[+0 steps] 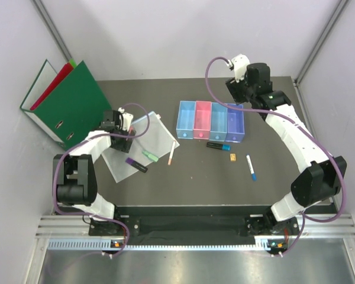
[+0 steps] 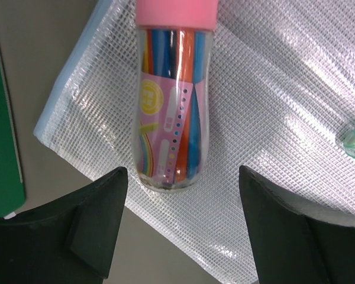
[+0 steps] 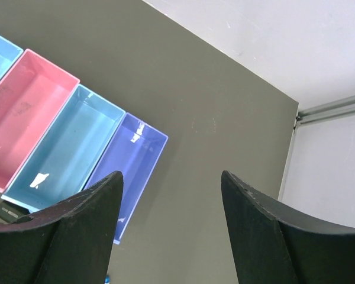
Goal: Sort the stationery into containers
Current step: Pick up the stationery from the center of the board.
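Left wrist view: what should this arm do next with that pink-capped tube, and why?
Probably lower and close on the pink-capped tube: it lies on the mesh sleeve, between the open left fingers, not yet gripped.

— Where are the bins (image 1: pixel 210 122)?

— Four of them, joined in a row at the far middle of the bench (image 1: pixel 195 183): light blue, pink, blue, purple, left to right.

— And the stationery?

— A black marker (image 1: pixel 218 145) lies just in front of the blue and purple ones. A tan block (image 1: pixel 232 157) sits near it, and a white pen (image 1: pixel 250 167) with a blue end lies further right. Leftward lie a pink pen (image 1: pixel 171 152), a green highlighter (image 1: pixel 149 155) and a purple-and-black marker (image 1: pixel 136 164). A clear pink-capped tube (image 2: pixel 173 100) lies flat on the mesh sleeve (image 2: pixel 272 118).
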